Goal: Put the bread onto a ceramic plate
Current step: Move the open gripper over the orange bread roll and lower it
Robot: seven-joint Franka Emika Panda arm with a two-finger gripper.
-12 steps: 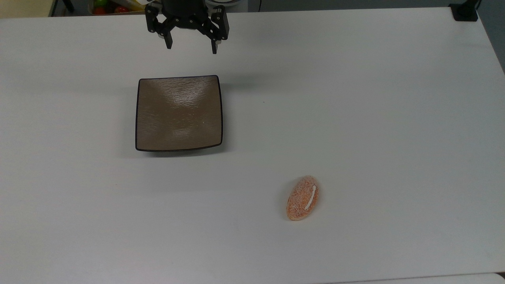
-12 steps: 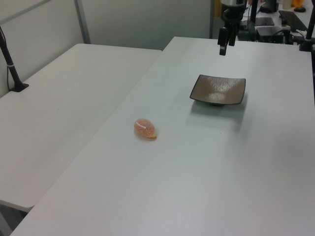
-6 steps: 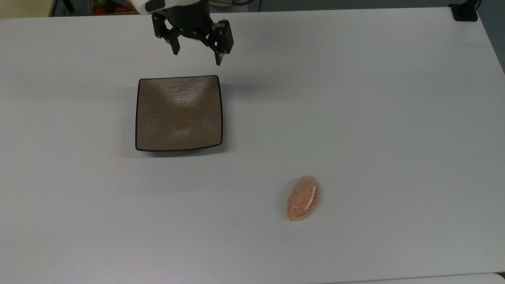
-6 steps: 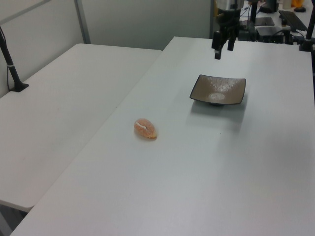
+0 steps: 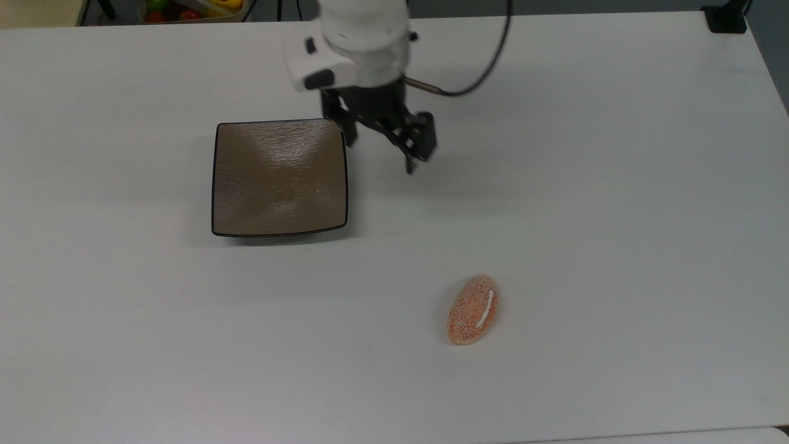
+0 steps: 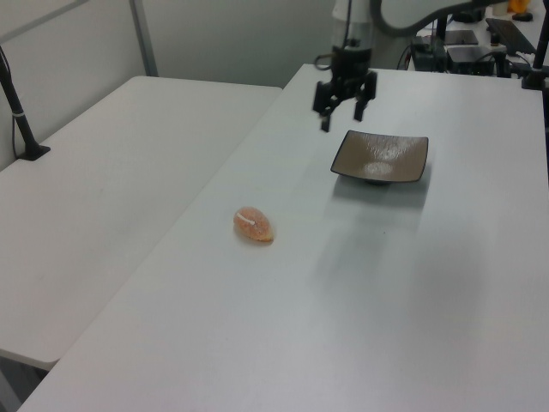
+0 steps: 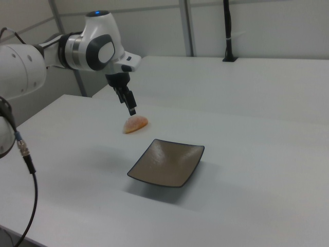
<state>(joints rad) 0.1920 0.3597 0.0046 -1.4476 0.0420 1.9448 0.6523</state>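
Brown plate (image 5: 280, 177) left of centre in the top view, empty spread-open gripper (image 5: 381, 152) just off its upper right corner, bread (image 5: 473, 309) lower right on white table (image 5: 616, 185).

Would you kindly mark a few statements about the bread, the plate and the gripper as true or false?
1. The small oval orange-brown bread roll lies on the white table. True.
2. The square glossy brown ceramic plate holds the bread. False: the plate is bare and the bread lies apart from it.
3. The gripper is open and holds nothing. True.
4. The gripper is touching the bread. False: it hangs in the air beside the plate's upper right corner in the top view.
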